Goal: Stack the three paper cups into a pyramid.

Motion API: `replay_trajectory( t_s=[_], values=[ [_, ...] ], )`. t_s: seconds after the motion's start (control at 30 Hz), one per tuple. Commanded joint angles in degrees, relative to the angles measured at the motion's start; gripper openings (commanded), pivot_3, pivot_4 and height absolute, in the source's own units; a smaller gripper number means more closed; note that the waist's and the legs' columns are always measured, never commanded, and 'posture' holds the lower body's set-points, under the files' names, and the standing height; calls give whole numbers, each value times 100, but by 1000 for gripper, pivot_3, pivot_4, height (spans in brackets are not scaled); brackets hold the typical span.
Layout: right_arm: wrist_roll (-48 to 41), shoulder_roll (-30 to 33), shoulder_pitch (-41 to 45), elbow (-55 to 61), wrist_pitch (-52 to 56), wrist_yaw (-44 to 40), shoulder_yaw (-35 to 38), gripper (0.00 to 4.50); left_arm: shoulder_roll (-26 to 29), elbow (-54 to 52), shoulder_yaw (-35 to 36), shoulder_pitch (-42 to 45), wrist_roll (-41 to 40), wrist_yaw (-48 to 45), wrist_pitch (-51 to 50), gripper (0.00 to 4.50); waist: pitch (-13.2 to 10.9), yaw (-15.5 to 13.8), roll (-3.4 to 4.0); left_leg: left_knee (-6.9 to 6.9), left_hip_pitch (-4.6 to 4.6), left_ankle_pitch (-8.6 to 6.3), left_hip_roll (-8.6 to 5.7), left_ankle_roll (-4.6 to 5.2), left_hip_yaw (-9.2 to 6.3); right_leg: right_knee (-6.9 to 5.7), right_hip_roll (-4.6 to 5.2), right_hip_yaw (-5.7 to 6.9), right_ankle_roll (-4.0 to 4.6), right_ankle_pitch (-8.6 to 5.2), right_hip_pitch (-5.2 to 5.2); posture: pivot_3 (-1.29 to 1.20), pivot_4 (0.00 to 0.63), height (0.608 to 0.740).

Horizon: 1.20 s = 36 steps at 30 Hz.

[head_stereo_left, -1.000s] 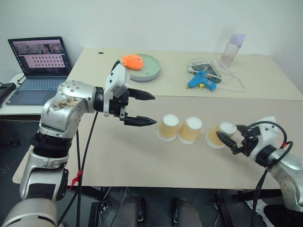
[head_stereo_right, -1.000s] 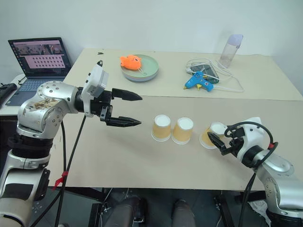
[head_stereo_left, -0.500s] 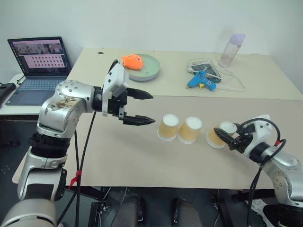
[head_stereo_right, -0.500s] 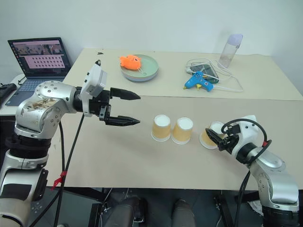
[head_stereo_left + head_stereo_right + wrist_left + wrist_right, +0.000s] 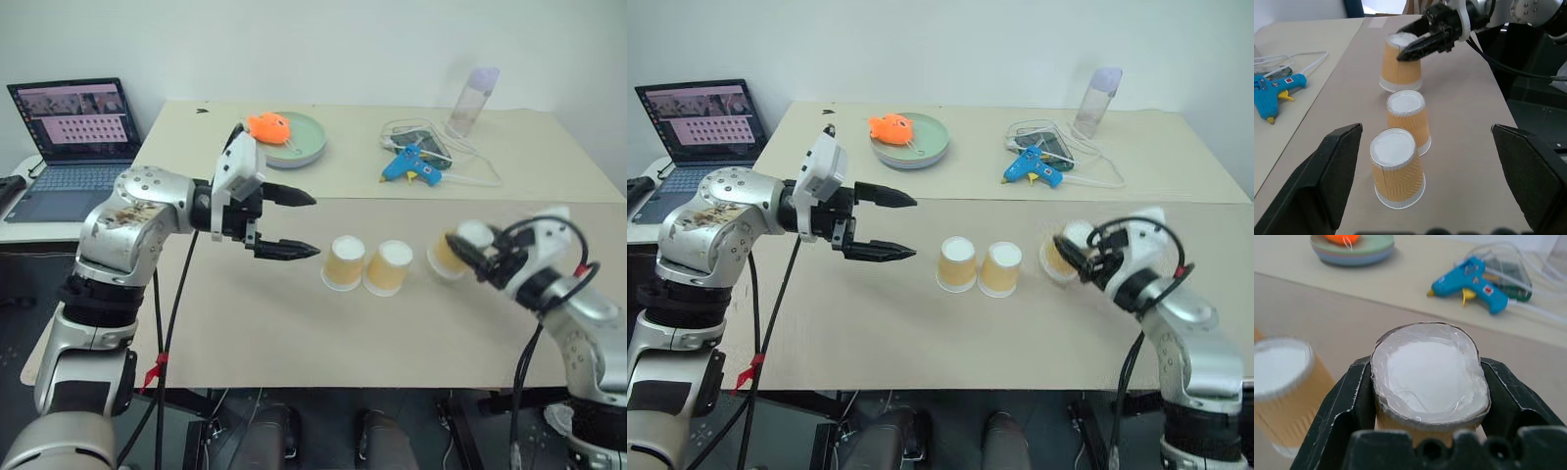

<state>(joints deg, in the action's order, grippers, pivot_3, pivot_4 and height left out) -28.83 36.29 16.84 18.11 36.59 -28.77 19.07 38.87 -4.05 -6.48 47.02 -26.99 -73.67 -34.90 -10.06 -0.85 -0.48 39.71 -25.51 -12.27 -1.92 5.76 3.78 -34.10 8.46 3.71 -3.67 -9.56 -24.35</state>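
Note:
Two tan-orange paper cups (image 5: 344, 262) (image 5: 389, 267) stand upside down, side by side, at the middle of the table. The third cup (image 5: 451, 252) is to their right, tilted and raised a little, with my right gripper (image 5: 468, 257) shut on its upper part near the white base. The right wrist view has that cup (image 5: 1430, 377) squeezed between both black fingers (image 5: 1352, 396). My left gripper (image 5: 315, 226) hovers open to the left of the cups, pointing at them with nothing between its fingers (image 5: 1337, 166).
At the back of the table are a green plate (image 5: 309, 147) with an orange toy fish (image 5: 269, 126), a blue glue gun (image 5: 413, 166) with cables, and a translucent bottle (image 5: 468, 100). A laptop (image 5: 69, 132) sits on a side desk at the left.
My right gripper has shut on the right-hand cup and raised it a little. The left gripper stays still and open.

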Motion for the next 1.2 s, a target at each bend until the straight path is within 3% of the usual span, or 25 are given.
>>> replay_trajectory(
  t_s=[0.03,0.23,0.6,1.2],
  values=[
    [-494,447,707,254,309,-257,217,2558,63,-89,4,-32,41,-9,134,4500,-1,15,0,-2,-1,3,0,4,-1,0,0,1,1,0,-1,0,150,740],
    [-791,1059,1388,-143,640,-959,-147,2558,115,-63,20,-208,125,62,247,4500,-1,-3,0,-2,-3,2,0,18,-2,5,-1,10,3,-1,4,0,150,740],
    [-783,792,2164,-294,873,-1714,-1549,2558,93,-102,71,-432,181,296,303,4500,-2,16,0,-1,-7,1,3,20,2,4,1,3,5,1,-4,0,150,740],
    [-438,712,2123,-203,975,-1845,-2009,2558,165,-324,118,-505,99,460,114,4500,-2,15,1,0,-6,-2,1,8,2,2,2,5,6,2,-4,0,150,740]
  ],
)
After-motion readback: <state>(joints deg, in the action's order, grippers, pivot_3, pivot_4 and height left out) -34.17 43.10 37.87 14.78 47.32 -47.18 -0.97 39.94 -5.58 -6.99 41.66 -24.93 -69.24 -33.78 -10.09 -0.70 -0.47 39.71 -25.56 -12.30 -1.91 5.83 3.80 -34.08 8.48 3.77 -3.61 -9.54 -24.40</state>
